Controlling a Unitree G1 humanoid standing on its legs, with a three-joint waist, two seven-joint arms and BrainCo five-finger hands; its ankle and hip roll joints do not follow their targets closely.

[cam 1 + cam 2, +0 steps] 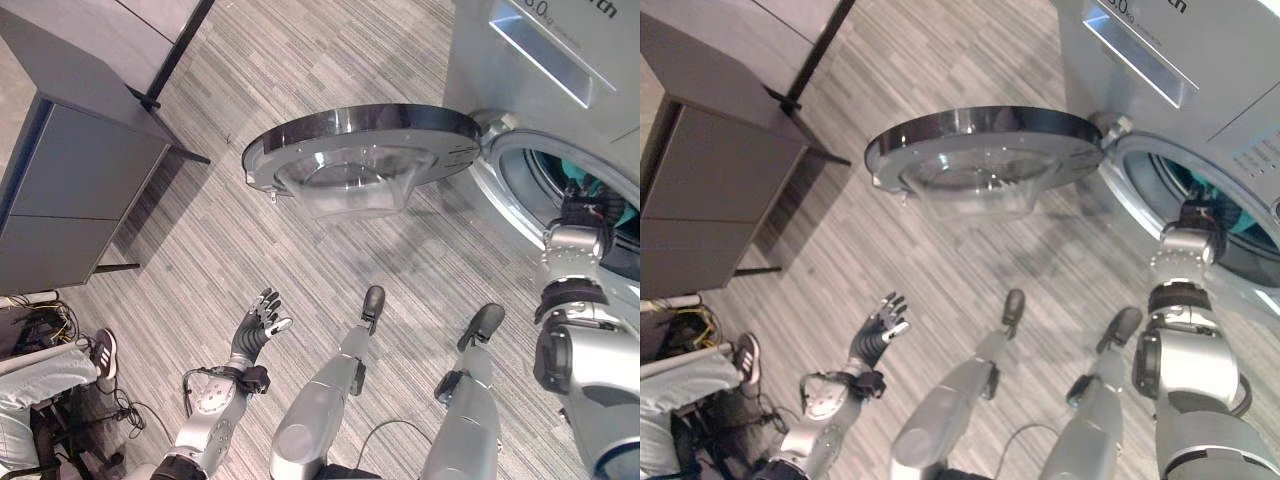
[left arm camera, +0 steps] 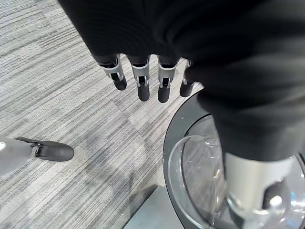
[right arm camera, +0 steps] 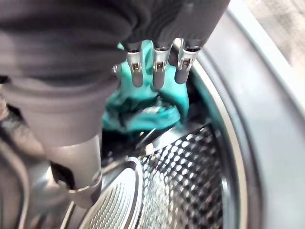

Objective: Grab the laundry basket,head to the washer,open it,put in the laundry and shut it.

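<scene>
- The washer [image 1: 560, 60] stands at the right of the head views, its round opening facing the floor space before the robot.
- A grey cabinet [image 1: 70, 190] sits well apart at the left, on striped floor [image 1: 250, 250].
- The washer's door [image 1: 360, 155] is swung wide open, hinged at the opening's left edge; its clear bowl [image 1: 355, 185] faces toward the robot. The left wrist view shows the dark door rim and the bowl from close by.
- The drum [image 3: 190, 176], perforated metal, shows in the right wrist view past the grey door seal [image 3: 248, 109].
- A person's leg and shoe [image 1: 100, 355] show at the lower left, near cables on the floor.
- The laundry [image 3: 143, 107], a teal cloth, lies bunched inside the drum; a strip of teal also shows in the opening in the head views [image 1: 1230, 215].
- The right hand [image 3: 157, 62] is reached into the drum opening, its fingers [image 3: 183, 69] straight and loose just above the cloth, not curled round it; whether the tips touch it I cannot tell.
- The left hand [image 1: 258, 325] hangs low at the left over the floor, well apart from the door, fingers [image 2: 143, 86] spread straight and holding nothing.
</scene>
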